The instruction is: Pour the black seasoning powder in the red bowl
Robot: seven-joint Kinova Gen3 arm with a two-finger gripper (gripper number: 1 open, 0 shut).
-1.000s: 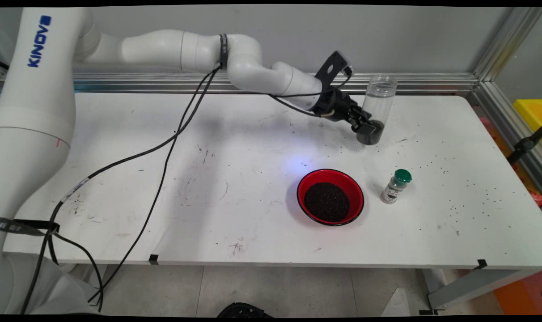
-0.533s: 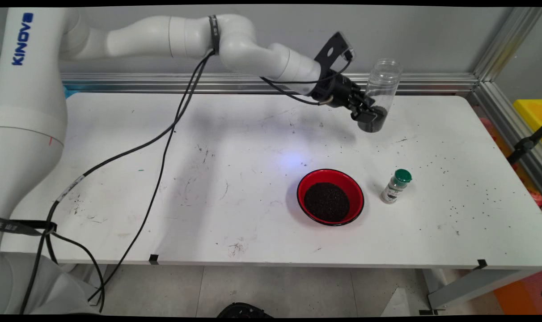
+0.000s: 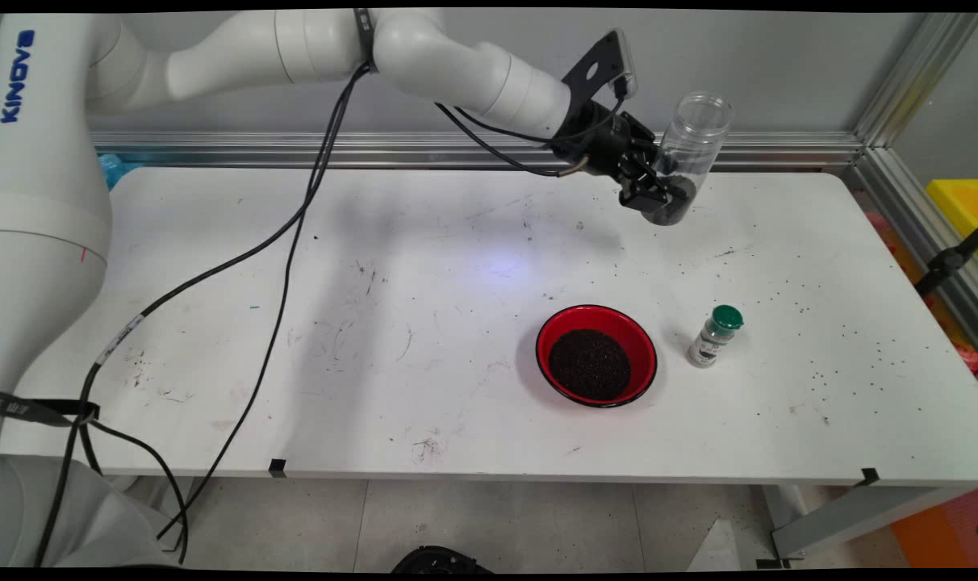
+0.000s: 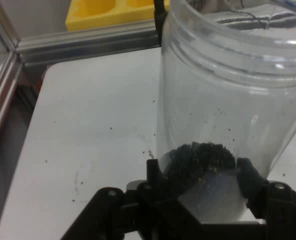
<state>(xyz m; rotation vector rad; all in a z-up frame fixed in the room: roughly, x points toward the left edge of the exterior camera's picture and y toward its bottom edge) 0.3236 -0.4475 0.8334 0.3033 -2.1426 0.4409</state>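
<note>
Main view: I've got the black two-finger gripper [image 3: 658, 202] pinching the clear plastic jar [image 3: 695, 141] near its base. It's tilted, probably lidless, with dark grains inside, above the white table's [image 3: 376, 323] far side. The red bowl [image 3: 541, 339] and green-capped shaker [image 3: 715, 337] sit well apart from it.

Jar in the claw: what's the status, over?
Gripper shut on jar. Jar off the table, tilted, dark grains at bottom. Nothing in the way.
</note>
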